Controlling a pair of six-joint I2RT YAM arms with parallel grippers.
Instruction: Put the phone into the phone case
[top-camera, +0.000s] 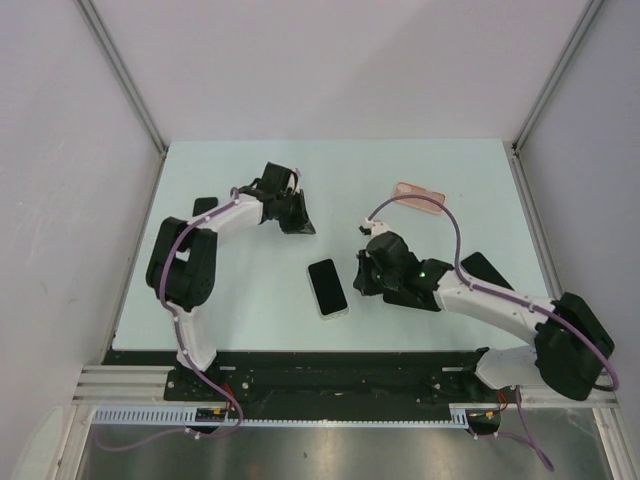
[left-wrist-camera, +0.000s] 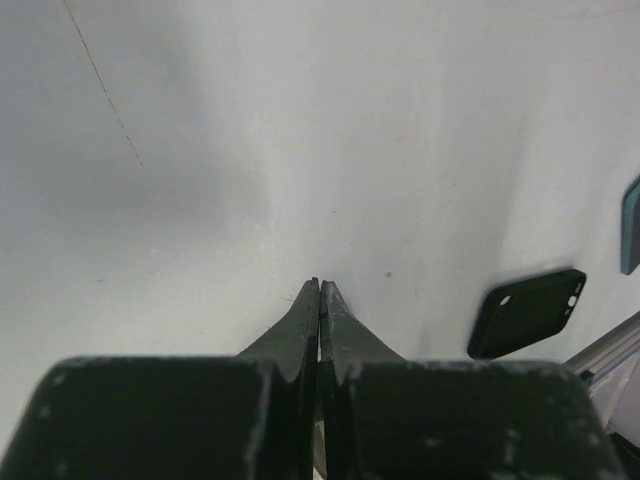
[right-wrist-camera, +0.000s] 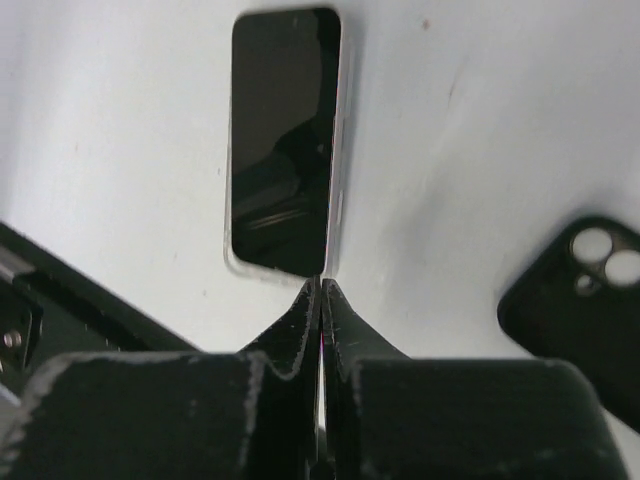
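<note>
The phone (top-camera: 327, 287) lies flat and screen-up on the pale desk (top-camera: 450, 170), near the middle, bare of any cover. The right gripper (right-wrist-camera: 320, 290) is pinched fully closed with nothing between its fingers; its tips are up above the desk, a little way off from the phone and not touching it. In the right wrist view a black phone case (right-wrist-camera: 578, 300), camera cut-outs showing, rests on the desk off to the right, apart from the phone. Over on the other side, the left gripper (left-wrist-camera: 319, 290) is closed tight and empty too, low over bare desk; a pinkish case (top-camera: 420, 196) lies well back.
</note>
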